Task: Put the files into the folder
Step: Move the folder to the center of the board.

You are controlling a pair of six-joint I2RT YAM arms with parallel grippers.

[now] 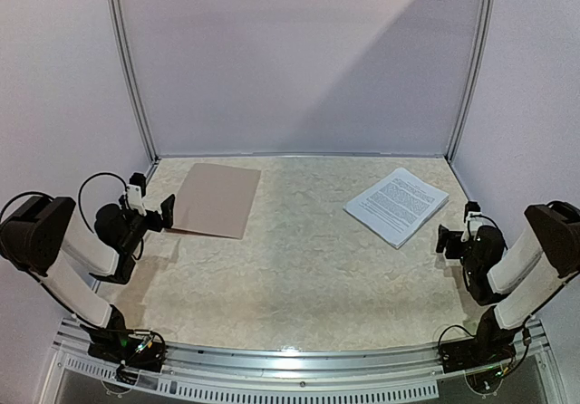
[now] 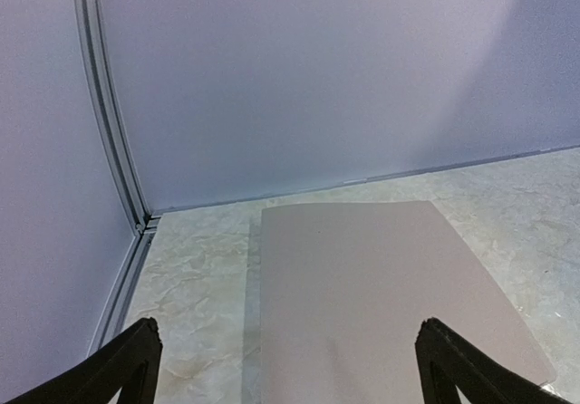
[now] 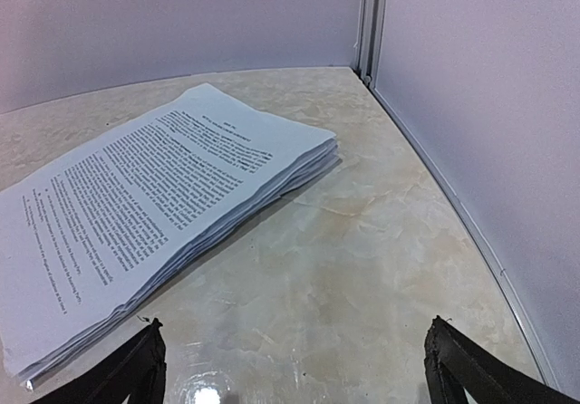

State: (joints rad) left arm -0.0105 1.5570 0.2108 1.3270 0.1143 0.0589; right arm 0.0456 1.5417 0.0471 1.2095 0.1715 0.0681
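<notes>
Files [image 1: 397, 206], a thick stack of white paper sheets densely printed with black text, lie flat at about 2 o'clock on the marbled beige tabletop [image 1: 299, 268]. None of them is in the flat tan-brown cardboard folder [image 1: 216, 199], which lies closed at about 10 o'clock, well apart from them. The folder shows only its plain cover, so whether anything is inside cannot be told. The right gripper [image 1: 446, 239] hangs at 4 o'clock of the stack, near it but apart, fingers spread wide and grasping nothing. Its wrist view shows the files [image 3: 154, 205] ahead at 10 o'clock, the sheet edges slightly fanned. The left gripper [image 1: 166, 214] sits just beside the folder's near-left edge, at its 8 o'clock, likewise released and empty. The step in hand looks like the approach, and the cover probably has to be opened first. Which edge is the spine cannot be told, so the left gripper should come in low at a free edge and lift only the upper leaf. For the floppy stack, the right gripper would do well to slip one finger beneath the near edge and pinch the whole thickness, lest lower sheets slide out.
</notes>
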